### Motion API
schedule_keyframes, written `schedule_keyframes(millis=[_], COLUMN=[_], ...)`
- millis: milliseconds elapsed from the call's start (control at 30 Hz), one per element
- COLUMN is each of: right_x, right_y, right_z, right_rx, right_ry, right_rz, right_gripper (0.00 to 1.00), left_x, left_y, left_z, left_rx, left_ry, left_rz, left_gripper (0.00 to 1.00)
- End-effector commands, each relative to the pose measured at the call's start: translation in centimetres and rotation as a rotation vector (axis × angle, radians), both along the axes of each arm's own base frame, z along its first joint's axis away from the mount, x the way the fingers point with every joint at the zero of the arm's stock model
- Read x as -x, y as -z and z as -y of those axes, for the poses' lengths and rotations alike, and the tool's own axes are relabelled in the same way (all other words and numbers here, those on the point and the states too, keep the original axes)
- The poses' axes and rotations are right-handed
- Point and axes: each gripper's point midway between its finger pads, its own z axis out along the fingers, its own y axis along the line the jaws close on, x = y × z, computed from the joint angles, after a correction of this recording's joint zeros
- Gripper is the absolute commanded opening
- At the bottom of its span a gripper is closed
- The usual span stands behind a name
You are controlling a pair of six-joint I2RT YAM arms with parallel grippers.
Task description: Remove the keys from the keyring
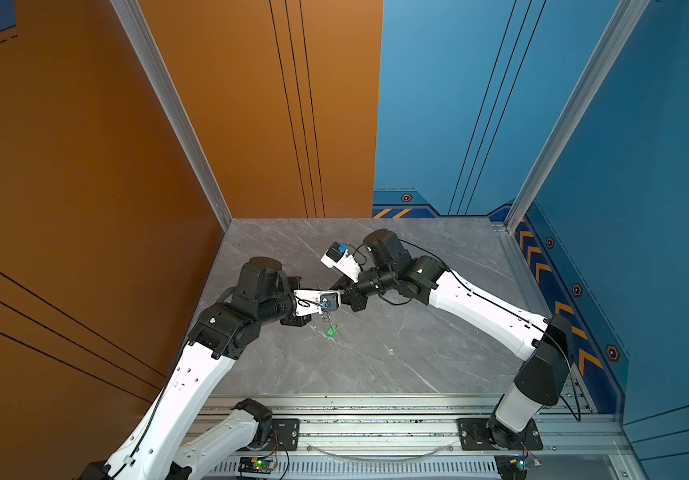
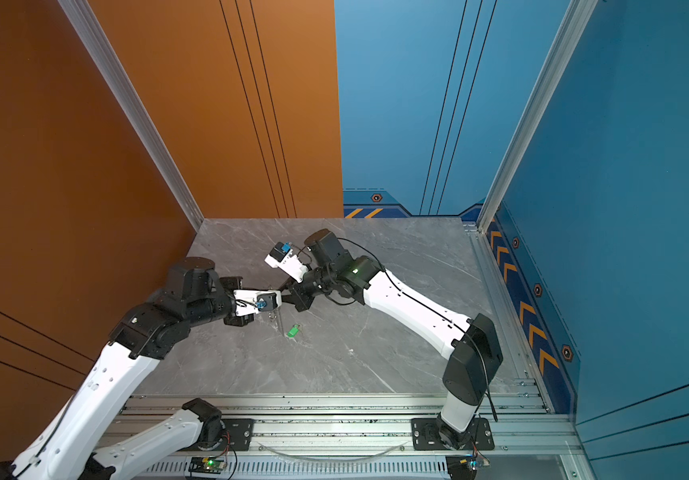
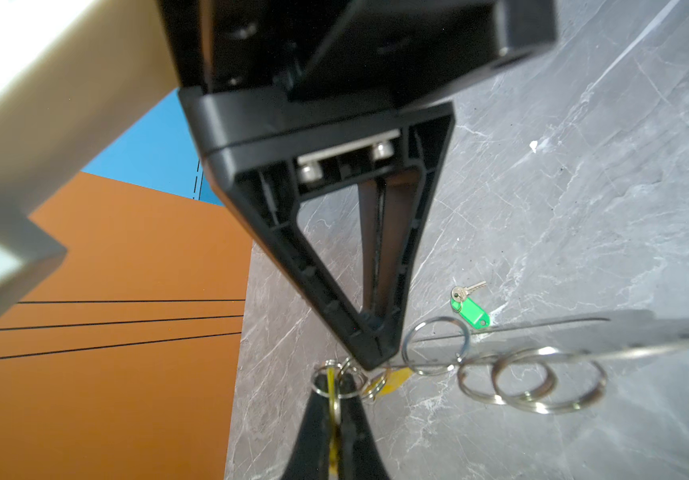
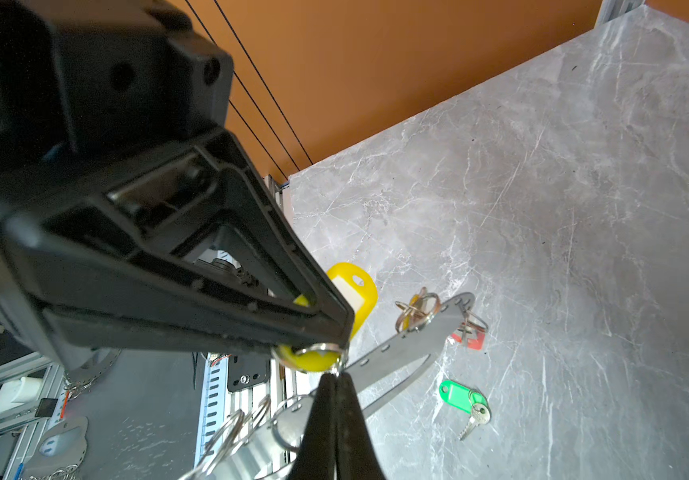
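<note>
**Keyring plate held in the air between two closed grippers**

We see the flat grey metal keyring plate [image 4: 413,345] lifted off the surface, a little left of the table's middle. Its long cut-out and row of small holes face the right wrist camera. Loose silver split rings [image 3: 550,380] hang along its edge. A red plastic tag [image 4: 473,340] dangles from one end. A yellow plastic tag with a white label [image 4: 367,299] sits partway along the plate, where the grippers meet.

The left gripper [image 3: 372,358] has its fingers pressed together on the yellow tag. The right gripper [image 4: 340,345] meets it almost tip to tip, its fingers pinching a ring beside the yellow tag.

A small silver key on a green plastic tag [image 1: 330,331] lies flat on the grey marble-patterned table [image 1: 417,353]. It is clear of the plate and just nearer than the two grippers. An orange wall [image 1: 85,166] stands on the left and a blue wall [image 1: 646,166] on the right.
</note>
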Motion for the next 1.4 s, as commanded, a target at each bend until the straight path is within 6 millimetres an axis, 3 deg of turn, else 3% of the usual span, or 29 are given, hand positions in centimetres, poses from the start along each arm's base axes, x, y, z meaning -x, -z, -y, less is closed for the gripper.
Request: schedule_keyframes(millis=[0, 300, 533, 733, 967, 1100, 1367], right_x=[-1.9, -1.5, -1.5, -1.8, -2.0, -2.1, 0.1], right_y=[-2.2, -1.6, -1.3, -0.9, -1.7, -1.8, -0.3], right_z=[0.4, 1.0, 1.3, 1.9, 2.9, 3.7, 3.1], right_rx=[-0.013, 0.034, 0.041, 0.044, -0.065, -0.171, -0.266], right_ry=[0.058, 0.062, 0.061, 0.065, 0.108, 0.158, 0.135], right_rz=[0.068, 0.048, 0.054, 0.053, 0.139, 0.244, 0.338], right_gripper=[0.03, 0.06, 0.14, 0.16, 0.33, 0.36, 0.38], left_x=[2.3, 2.7, 2.6, 2.1, 1.5, 1.2, 0.4], left_y=[2.6, 4.8, 4.7, 3.9, 2.8, 1.7, -0.5], left_z=[0.7, 0.7, 0.8, 0.7, 0.7, 0.9, 0.9], left_rx=[0.001, -0.028, -0.005, 0.037, 0.097, 0.15, 0.288], left_ry=[0.069, 0.07, 0.065, 0.047, 0.019, 0.013, -0.022], left_rz=[-0.136, -0.179, -0.198, -0.199, -0.184, -0.178, -0.179], left_gripper=[0.0, 0.0, 0.0, 0.0, 0.0, 0.0, 0.0])
